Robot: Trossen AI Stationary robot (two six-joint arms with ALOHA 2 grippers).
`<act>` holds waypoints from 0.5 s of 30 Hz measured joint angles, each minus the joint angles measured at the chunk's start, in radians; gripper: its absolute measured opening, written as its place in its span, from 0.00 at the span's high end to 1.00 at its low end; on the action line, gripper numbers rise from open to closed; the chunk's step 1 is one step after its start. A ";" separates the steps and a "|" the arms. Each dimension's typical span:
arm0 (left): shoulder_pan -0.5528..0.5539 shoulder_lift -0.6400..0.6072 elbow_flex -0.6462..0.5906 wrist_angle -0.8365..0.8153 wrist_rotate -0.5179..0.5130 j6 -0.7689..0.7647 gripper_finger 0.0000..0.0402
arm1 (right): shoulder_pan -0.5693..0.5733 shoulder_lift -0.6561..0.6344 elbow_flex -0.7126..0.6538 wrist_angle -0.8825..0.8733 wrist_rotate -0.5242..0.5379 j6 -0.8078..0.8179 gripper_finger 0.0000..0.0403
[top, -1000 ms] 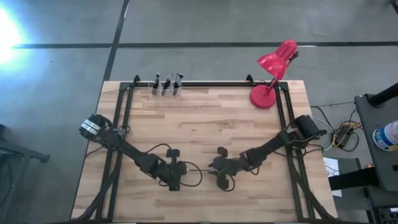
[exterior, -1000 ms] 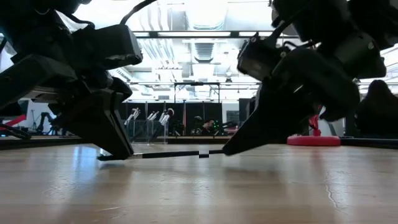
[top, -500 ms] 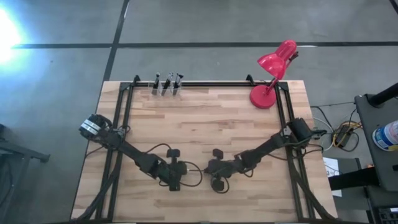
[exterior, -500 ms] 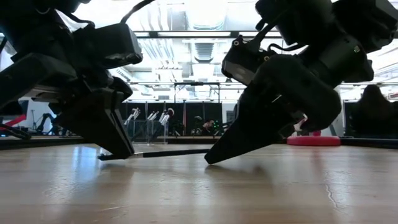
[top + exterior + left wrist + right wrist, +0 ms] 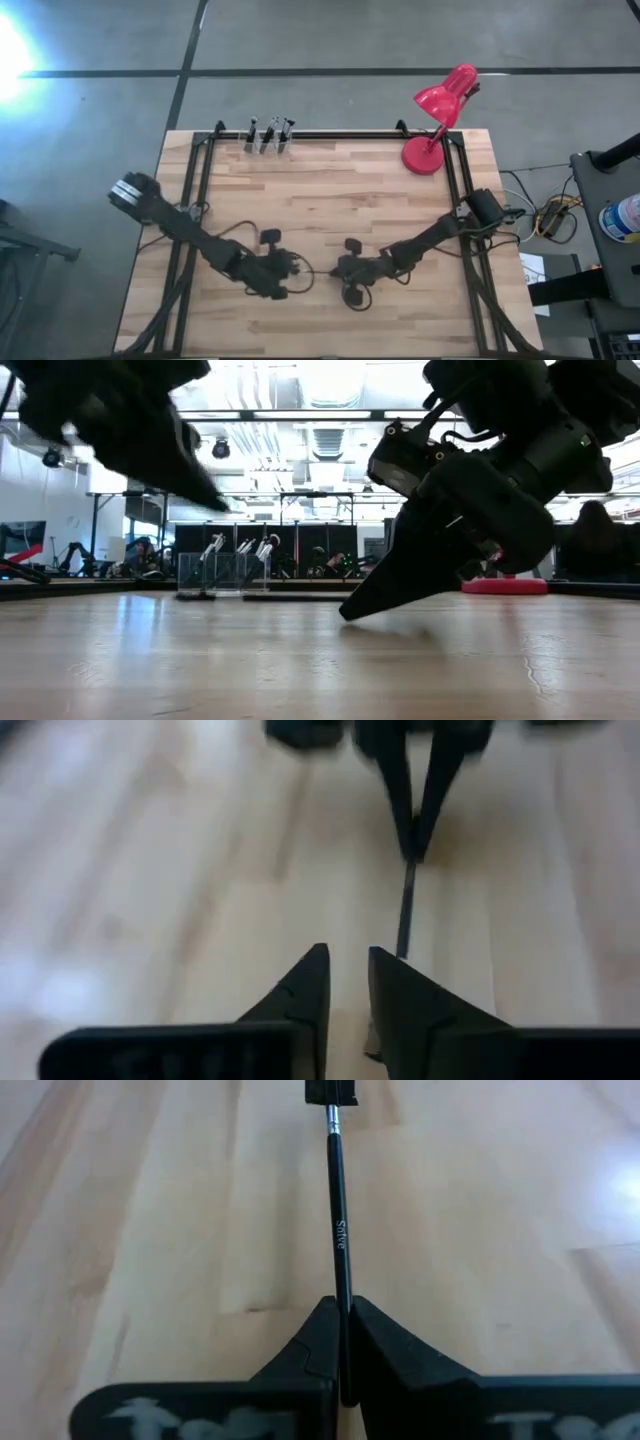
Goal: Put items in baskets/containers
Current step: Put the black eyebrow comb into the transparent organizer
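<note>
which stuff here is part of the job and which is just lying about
Job:
brush, shut in the right gripper
clear containers at the table's far edge, brushes standing in them
left gripper, open, lifted off the table

Lying about:
red lamp at the far right corner

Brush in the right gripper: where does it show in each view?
High view: thin dark line, just left of the right gripper.
Low view: cannot make it out.
Left wrist view: brush, centre.
Right wrist view: centre, running forward from the shut fingers.
Shared landmark: right gripper, clamped on it.
</note>
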 joint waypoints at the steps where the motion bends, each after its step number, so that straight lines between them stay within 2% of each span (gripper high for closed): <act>1: -0.014 -0.037 -0.022 0.024 -0.037 0.010 0.83 | 0.000 -0.005 -0.008 0.007 0.017 0.000 0.97; 4: -0.048 -0.139 -0.136 0.210 -0.114 0.058 0.81 | -0.001 -0.034 -0.046 0.051 0.052 -0.013 0.98; 6: -0.052 -0.198 -0.247 0.444 -0.111 0.117 0.81 | -0.003 -0.058 -0.083 0.117 0.081 -0.033 0.98; 11: -0.033 -0.282 -0.526 1.101 0.032 0.259 0.81 | -0.033 -0.106 -0.185 0.396 0.129 -0.099 0.98; 15: 0.008 -0.314 -0.649 1.419 0.055 0.276 0.81 | -0.066 -0.108 -0.236 0.684 0.126 -0.139 0.98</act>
